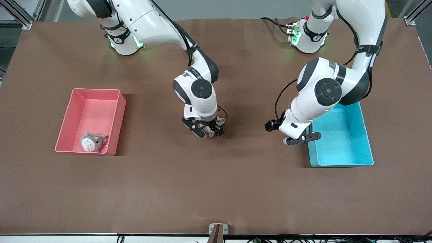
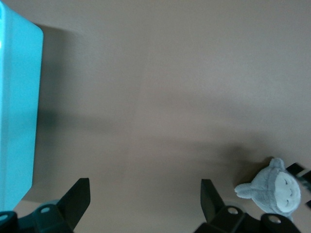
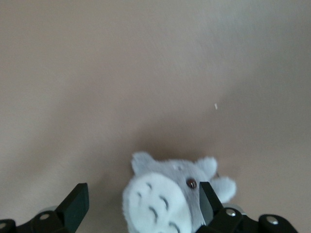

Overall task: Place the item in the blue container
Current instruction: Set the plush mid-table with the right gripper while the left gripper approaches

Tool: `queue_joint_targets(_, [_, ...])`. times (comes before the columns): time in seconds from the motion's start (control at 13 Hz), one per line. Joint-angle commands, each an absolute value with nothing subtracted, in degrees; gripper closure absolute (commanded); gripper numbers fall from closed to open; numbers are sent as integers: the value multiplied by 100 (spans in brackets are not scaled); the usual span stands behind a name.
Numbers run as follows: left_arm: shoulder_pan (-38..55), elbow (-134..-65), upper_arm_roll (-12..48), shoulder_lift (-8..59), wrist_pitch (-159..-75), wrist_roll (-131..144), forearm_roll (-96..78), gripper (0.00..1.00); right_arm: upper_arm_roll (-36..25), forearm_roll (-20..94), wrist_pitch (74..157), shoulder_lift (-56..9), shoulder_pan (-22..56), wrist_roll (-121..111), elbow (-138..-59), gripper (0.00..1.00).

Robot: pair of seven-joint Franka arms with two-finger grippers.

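The blue bin (image 1: 351,141) sits on the brown worktop (image 1: 216,189) toward the left arm's end, and nothing shows inside it. The pink bin (image 1: 88,120) sits toward the right arm's end with a grey plush (image 1: 91,142) in its corner nearest the front camera. The right hand (image 1: 208,131) is low at mid-worktop; the front view shows little between its fingers, but the right wrist view shows a second grey plush (image 3: 167,196) with a pale belly between the wide-spread fingers (image 3: 73,206), and I cannot tell whether they touch it. The left wrist view shows that same plush (image 2: 274,187) lying on the cloth with the right hand's dark parts just beside it. The left hand (image 1: 302,138) hangs at the blue bin's edge on the side facing mid-worktop, fingers (image 2: 77,196) spread wide and holding nothing, with the bin wall (image 2: 17,111) close beside one finger. Bare cloth lies open between the two hands and all along the edge nearest the front camera.
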State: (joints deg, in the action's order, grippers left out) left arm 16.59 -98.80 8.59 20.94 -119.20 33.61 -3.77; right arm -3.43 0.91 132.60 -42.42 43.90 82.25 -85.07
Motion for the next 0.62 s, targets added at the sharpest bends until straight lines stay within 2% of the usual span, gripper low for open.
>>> queue_joint_targets(0.0, [1836, -9896, 826, 2223, -12259, 3506, -334, 0, -272, 9, 12782, -3930, 3992, 7360, -8525, 0])
queue_joint_targets(0.31, [2187, -9896, 817, 2416, -12664, 4033, -282, 0, -272, 18, 11534, -3201, 3201, 5218, -8648, 0])
queue_joint_targets(0.54, [2687, -9574, 817, 2767, -12762, 4691, -36, 0, -281, 0, 11452, -2244, 2324, 3592, -9550, 0])
